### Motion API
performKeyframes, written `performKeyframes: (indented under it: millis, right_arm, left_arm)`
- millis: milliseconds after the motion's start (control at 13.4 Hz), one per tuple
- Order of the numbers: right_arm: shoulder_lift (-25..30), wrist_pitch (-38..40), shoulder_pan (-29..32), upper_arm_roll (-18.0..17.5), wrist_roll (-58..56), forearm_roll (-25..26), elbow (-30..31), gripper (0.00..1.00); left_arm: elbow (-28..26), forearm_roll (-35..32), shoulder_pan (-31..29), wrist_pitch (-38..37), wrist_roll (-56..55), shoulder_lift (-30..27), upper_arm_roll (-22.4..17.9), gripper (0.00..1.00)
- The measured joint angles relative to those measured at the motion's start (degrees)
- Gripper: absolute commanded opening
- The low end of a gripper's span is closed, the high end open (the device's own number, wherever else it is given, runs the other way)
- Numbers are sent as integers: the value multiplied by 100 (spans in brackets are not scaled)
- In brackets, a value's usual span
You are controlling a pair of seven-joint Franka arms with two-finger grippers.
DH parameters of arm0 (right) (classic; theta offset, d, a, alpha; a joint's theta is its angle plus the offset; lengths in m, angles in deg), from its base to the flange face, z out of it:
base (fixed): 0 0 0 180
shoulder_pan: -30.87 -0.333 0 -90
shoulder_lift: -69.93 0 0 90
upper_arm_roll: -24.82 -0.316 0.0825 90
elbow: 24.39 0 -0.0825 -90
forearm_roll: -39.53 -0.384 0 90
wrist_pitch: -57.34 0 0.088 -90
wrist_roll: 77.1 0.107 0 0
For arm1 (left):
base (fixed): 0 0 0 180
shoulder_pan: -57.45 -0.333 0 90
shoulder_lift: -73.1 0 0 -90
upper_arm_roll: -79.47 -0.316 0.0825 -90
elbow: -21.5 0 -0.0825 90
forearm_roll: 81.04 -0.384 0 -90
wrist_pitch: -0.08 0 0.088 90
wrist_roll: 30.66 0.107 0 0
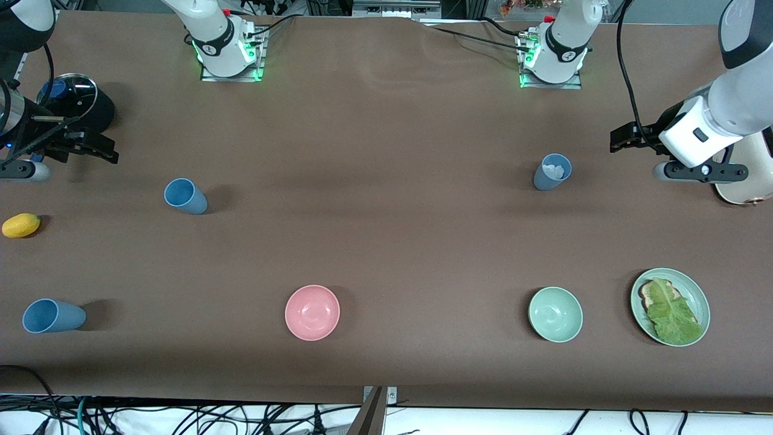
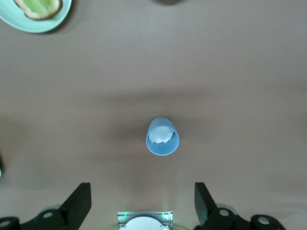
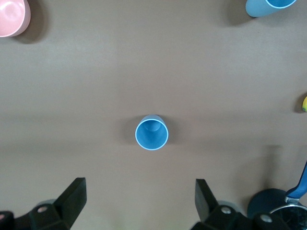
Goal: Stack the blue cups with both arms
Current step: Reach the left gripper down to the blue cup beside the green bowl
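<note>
Three blue cups stand on the brown table. One blue cup (image 1: 552, 172) (image 2: 162, 136) with something white inside is toward the left arm's end. My left gripper (image 1: 629, 139) (image 2: 142, 194) hovers open and empty over the table beside it, apart from it. A second blue cup (image 1: 186, 196) (image 3: 151, 132) stands toward the right arm's end. My right gripper (image 1: 93, 147) (image 3: 140, 195) hangs open and empty over the table beside that one. The third blue cup (image 1: 53, 316) (image 3: 266, 5) sits much nearer the front camera at the right arm's end.
A pink bowl (image 1: 312, 312) (image 3: 12, 17), a pale green bowl (image 1: 555, 314) and a green plate (image 1: 700, 299) (image 2: 57, 19) with bread and lettuce lie near the front edge. A lemon (image 1: 21, 225) and a black lidded pot (image 1: 75, 103) are near the right gripper. A cream object (image 1: 746, 184) sits under the left arm.
</note>
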Motion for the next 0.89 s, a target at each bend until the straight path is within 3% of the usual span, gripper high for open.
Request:
performKeyframes:
  millis: [373,894]
  right_arm:
    - [-2,0,0,0,0,-1,0,100]
    - [-27,2,0,0,0,-1,0,100]
  left_arm:
    - [-1510,4,-344,1555,783,3,-12,94]
    - [-3617,9,-352,3786,1034,-389,199,94]
